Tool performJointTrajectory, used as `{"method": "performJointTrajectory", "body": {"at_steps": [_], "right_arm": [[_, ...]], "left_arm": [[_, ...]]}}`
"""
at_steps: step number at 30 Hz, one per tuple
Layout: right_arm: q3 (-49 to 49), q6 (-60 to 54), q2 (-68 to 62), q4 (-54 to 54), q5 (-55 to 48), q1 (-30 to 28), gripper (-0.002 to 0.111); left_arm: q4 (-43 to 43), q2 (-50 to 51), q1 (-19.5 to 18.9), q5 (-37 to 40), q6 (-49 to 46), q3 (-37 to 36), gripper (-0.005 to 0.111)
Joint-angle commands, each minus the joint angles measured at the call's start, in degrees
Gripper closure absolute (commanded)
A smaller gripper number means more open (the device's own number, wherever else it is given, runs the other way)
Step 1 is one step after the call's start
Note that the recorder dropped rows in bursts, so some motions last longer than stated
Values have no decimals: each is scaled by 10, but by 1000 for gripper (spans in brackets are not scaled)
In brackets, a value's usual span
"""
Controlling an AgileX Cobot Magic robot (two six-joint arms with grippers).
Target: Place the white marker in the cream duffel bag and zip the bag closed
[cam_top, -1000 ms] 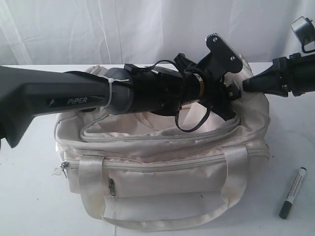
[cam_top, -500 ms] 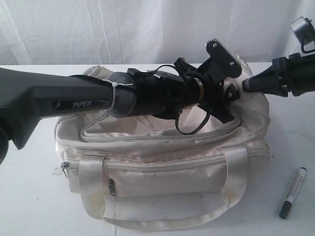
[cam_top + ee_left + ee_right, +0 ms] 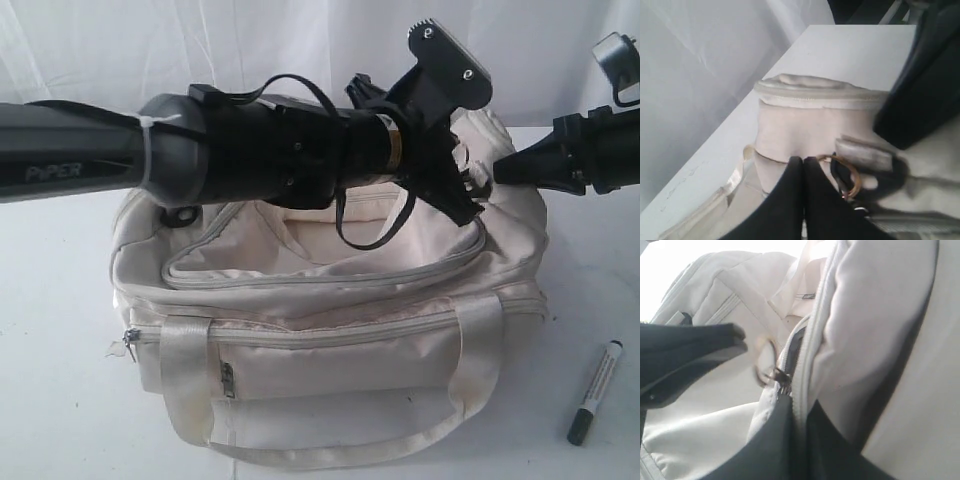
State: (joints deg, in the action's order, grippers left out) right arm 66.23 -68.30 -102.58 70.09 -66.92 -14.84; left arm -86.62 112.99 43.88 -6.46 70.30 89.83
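Beside soft cream duffel bag (image 3: 330, 340), slim white marker (image 3: 595, 392)

The table (image 3: 60, 420) is white and plain, and its far edge runs straight across behind everything. A cream duffel bag (image 3: 330, 340) stands on its base in the middle, its long side parallel to that far edge and its back close to it. The pocket side faces the near side, and one webbing handle hangs down the front to the tabletop. A white marker (image 3: 594, 392), dark at both ends, lies flat and slanted off the bag's right end, apart from it, toward the near side.
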Motion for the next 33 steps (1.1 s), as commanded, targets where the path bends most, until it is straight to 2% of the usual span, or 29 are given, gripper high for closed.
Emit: {"method": "performJointTrajectory", "body": {"at_steps": [1, 4, 9, 12, 14, 16, 19, 22, 23, 33], "right_arm": [[3, -8, 4, 26, -4, 0, 108], [3, -8, 4, 26, 4, 0, 108], [3, -8, 4, 24, 6, 0, 108], [3, -8, 4, 24, 0, 0, 108], [3, -8, 4, 24, -5, 0, 108], [3, -8, 4, 24, -12, 0, 108], [3, -8, 4, 24, -13, 0, 108], [3, -8, 4, 24, -13, 0, 108], [3, -8, 4, 24, -13, 0, 108], [3, -8, 4, 24, -13, 0, 108]], "left_arm": [[-8, -42, 3, -47, 16, -61, 107], [-8, -58, 7, -80, 18, -90, 107], [-8, -70, 27, -75, 18, -113, 107], [-8, -71, 40, -62, 17, -114, 107], [-8, -71, 42, -22, 7, -114, 107], [-8, -71, 42, 24, -7, -114, 101], [-10, -71, 42, 94, -20, -105, 81], [-12, -70, 42, 114, -37, -83, 60], [-12, -67, 42, 120, -37, -72, 57], [-12, -25, 42, 121, -37, -17, 58]]}}
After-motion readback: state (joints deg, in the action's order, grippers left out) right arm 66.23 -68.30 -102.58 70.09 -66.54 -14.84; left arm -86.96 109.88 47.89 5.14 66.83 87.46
